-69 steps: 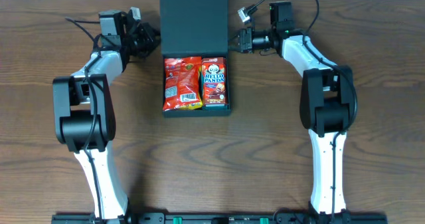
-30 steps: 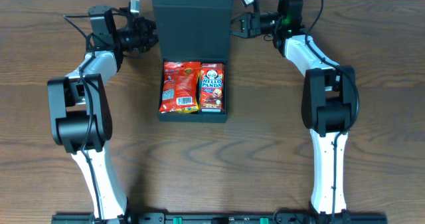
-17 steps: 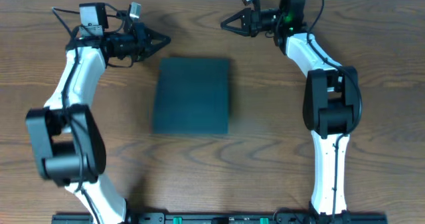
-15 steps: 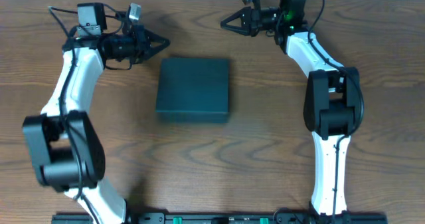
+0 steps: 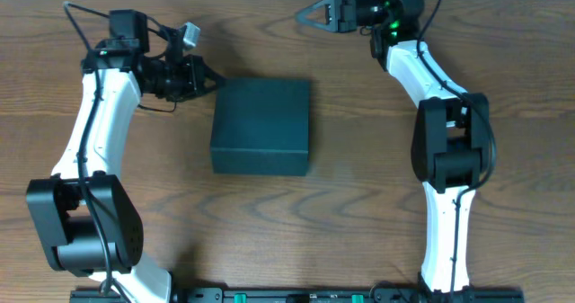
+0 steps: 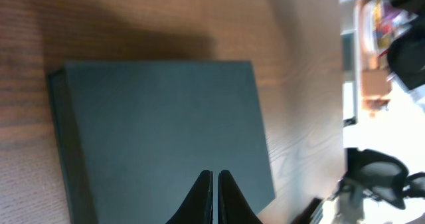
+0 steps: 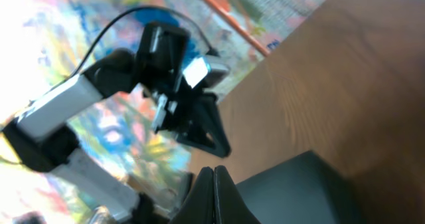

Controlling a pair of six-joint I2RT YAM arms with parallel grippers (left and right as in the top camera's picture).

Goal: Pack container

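The container [image 5: 261, 126] is set shut at the middle of the worktop [image 5: 359, 186], lid flat, so packing is judged finished. The left gripper [image 5: 214, 80], pressed together and empty, is held just beside its upper left corner. The right gripper [image 5: 302, 15], likewise together and empty, is held well apart, probably to leave the lid free. Both arms' spacing is given overhead and by the right wrist view; the container's side wall is shown by the left wrist view alone.

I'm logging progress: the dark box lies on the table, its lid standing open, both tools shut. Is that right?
Not quite: the container has its lid shut flat, as the overhead view shows. The rest holds: it lies on the table, and the left tool and right tool are shut.
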